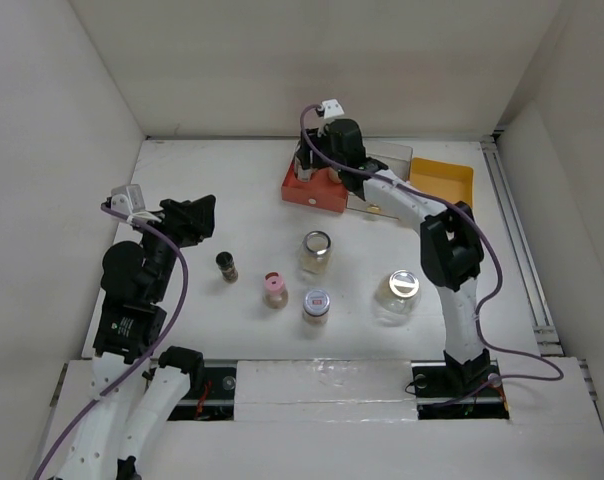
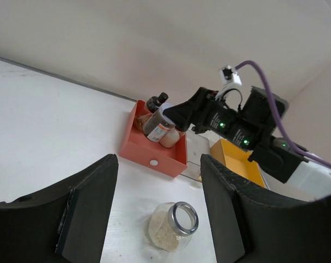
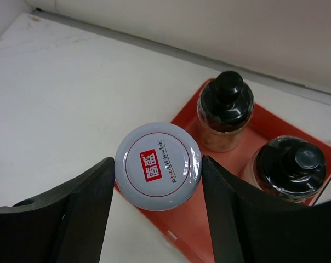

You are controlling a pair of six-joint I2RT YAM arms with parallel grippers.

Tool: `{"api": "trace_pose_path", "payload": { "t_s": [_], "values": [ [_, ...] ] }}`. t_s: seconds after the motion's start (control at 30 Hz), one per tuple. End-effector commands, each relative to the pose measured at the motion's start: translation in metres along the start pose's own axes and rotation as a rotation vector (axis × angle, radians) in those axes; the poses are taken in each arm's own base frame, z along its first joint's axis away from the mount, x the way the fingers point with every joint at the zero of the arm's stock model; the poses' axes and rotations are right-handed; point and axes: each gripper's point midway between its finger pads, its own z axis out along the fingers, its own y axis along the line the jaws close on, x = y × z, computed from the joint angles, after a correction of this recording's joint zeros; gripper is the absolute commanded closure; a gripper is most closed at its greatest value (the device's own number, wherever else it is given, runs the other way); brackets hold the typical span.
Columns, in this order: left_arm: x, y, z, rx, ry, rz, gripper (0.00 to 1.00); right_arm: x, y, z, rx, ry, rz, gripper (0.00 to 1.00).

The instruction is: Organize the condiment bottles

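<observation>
My right gripper [image 1: 312, 165] is shut on a grey-lidded spice jar [image 3: 158, 166] and holds it over the near-left corner of the red tray [image 3: 209, 224]. Two black-capped bottles [image 3: 226, 104] [image 3: 290, 164] stand in that tray. The held jar also shows, tilted, in the left wrist view [image 2: 157, 127]. On the table stand a dark slim shaker [image 1: 227, 266], a pink-capped bottle [image 1: 274, 290], a second grey-lidded spice jar [image 1: 316, 305] and two clear glass jars [image 1: 316, 251] [image 1: 397, 296]. My left gripper [image 1: 194, 218] is open and empty at the left, facing the smaller glass jar [image 2: 173, 226].
The red tray [image 1: 312, 190] stands at the back centre, with a clear tray [image 1: 387, 165] and an orange tray [image 1: 444, 182] to its right. White walls close in the back and both sides.
</observation>
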Motion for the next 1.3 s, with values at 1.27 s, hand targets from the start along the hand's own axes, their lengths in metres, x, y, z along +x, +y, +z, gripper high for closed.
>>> {"api": "trace_pose_path", "payload": {
  "t_s": [1.27],
  "values": [
    [-0.021, -0.016, -0.007, 0.069, -0.069, 0.009, 0.43, -0.027, 0.066, -0.148, -0.038, -0.058, -0.014, 0.3]
  ]
}}
